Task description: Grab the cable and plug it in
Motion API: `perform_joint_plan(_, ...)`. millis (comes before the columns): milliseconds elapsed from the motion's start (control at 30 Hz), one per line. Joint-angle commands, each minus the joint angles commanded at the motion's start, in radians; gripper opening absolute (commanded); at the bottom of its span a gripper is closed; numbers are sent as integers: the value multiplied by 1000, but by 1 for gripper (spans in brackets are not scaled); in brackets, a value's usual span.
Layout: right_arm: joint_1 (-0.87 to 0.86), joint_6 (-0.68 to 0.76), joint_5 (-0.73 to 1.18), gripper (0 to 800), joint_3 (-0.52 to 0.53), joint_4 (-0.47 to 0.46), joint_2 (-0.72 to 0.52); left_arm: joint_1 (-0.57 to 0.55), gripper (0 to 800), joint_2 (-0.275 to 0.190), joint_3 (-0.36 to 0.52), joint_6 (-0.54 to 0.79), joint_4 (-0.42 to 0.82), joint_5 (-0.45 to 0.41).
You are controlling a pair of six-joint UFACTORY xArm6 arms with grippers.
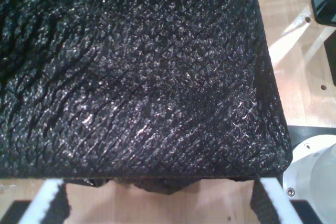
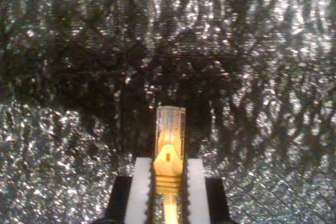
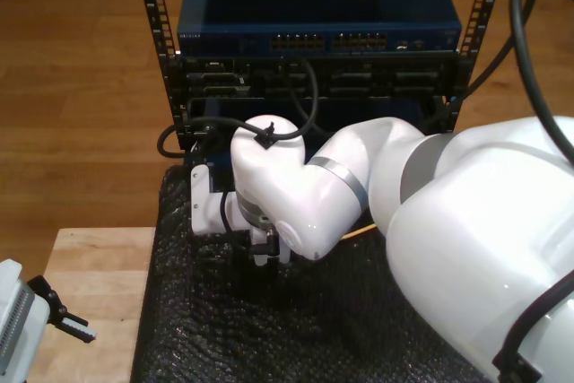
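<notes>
Yellow-orange cable [image 2: 169, 145] clamped in my second gripper [image 2: 168, 182] | first gripper [image 1: 157, 203]: state unreadable | lift plug off black mat [image 3: 269, 329], keep it straight.

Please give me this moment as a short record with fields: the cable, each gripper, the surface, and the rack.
cable: yellow-orange, its clear plug points forward past the fingertips
second gripper: shut on the cable behind the plug, above the black mat
first gripper: open, at the exterior view's lower left, holds nothing
rack: blue switch with ports, beyond the mat
plugged in: not yet
</notes>
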Motion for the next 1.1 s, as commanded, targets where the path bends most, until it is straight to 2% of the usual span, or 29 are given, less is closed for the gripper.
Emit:
perform_joint_plan(567, -37, -84, 107, 4, -38, 20, -63, -2, 800, 3, -9, -3, -3, 37)
perform_joint_plan(700, -41, -104, 115, 4, -46, 54, -87, -2, 800, 3, -9, -3, -3, 57)
perform_joint_plan(867, -54, -190, 170, 4, -72, 183, -95, -6, 800, 18, -11, -3, -3, 60)
perform_joint_plan(1100, -123, -325, 302, 6, -124, 364, -140, -57, 800, 49, -55, -38, -32, 60)
